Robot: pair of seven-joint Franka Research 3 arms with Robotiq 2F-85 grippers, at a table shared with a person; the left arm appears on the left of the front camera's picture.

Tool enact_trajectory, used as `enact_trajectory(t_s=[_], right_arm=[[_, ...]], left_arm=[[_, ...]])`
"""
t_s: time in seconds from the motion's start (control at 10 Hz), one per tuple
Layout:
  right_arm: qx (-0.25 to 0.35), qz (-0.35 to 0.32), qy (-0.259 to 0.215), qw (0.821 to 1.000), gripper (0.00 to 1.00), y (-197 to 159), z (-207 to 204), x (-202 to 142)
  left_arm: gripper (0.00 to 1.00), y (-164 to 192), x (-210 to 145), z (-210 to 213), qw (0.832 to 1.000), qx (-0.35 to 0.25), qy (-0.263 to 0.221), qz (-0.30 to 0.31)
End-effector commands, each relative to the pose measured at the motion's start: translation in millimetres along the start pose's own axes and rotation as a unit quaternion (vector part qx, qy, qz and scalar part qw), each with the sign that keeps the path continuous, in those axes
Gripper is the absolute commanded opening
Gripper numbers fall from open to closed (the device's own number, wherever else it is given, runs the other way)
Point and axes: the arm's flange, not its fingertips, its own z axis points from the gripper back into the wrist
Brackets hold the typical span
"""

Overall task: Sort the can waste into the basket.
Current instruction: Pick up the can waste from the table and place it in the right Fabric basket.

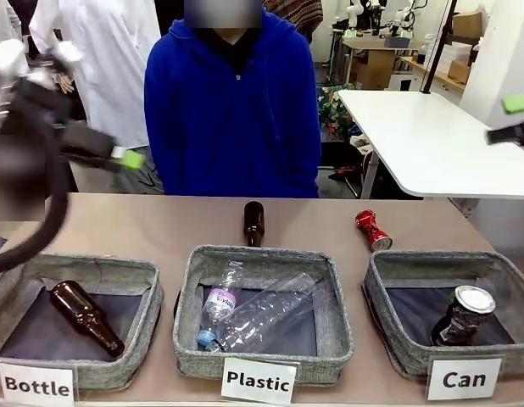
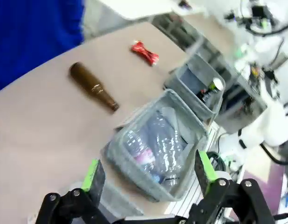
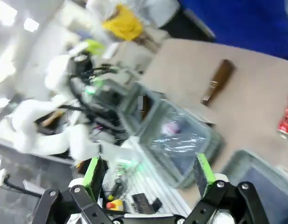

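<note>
Closest in, three grey fabric bins are sitting in a row along the near edge of the brown table (image 1: 143, 225): the Bottle bin (image 1: 118, 373) at the left, the Plastic bin (image 1: 334, 339) in the middle, and the basket (image 1: 389, 335) signed "Can" at the right. A person (image 1: 232, 110) in a blue hoodie is standing at the far side. The left gripper (image 2: 148, 173) is hanging above the table's left end, its fingers spread wide and gripping nothing. The right gripper (image 3: 148, 173) is hovering off the right side, likewise spread and empty. Clear plastic bottles (image 1: 262, 312) are lying in the Plastic bin. One brown bottle (image 1: 86, 317) is lying in the Bottle bin, and a second brown bottle (image 1: 254, 223) is resting on the table behind the Plastic bin. The dark can (image 1: 462, 315) is leaning inside the basket, silver top up. The red can (image 1: 373, 230) is lying on the table just behind the basket, outside it.
</note>
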Motion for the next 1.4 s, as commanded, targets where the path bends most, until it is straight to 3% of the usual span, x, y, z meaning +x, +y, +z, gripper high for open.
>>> enact_trajectory(t_s=[0.0,0.1,0.3,0.5,0.6,0.7,0.8,1.3], right_arm=[[0.102,-0.012,0.011,0.995,1.00,-17,-14,24],[0.171,-0.024,0.028,0.985,1.00,-28,-27,32],[0.121,-0.049,0.028,0.991,1.00,-59,-42,34],[0.081,-0.050,0.030,0.995,1.00,-80,-37,6],[0.034,-0.076,0.019,0.996,1.00,-93,-30,0],[-0.003,-0.106,0.014,0.994,1.00,-106,-29,-15],[0.083,-0.074,0.025,0.993,1.00,-94,-33,8],[0.083,-0.074,0.025,0.993,1.00,-94,-33,8]], left_arm=[[1.00,25,-34,24,0.996,-0.056,-0.053,0.039],[1.00,47,-64,56,0.989,-0.054,-0.119,0.074],[1.00,85,-115,94,0.964,-0.065,-0.238,0.103],[1.00,96,-182,139,0.914,-0.084,-0.382,0.112],[1.00,111,-183,146,0.898,-0.104,-0.416,0.099],[1.00,119,-124,159,0.935,-0.048,-0.322,0.142],[1.00,119,-124,159,0.935,-0.048,-0.322,0.142],[1.00,119,-124,159,0.935,-0.048,-0.322,0.142]])
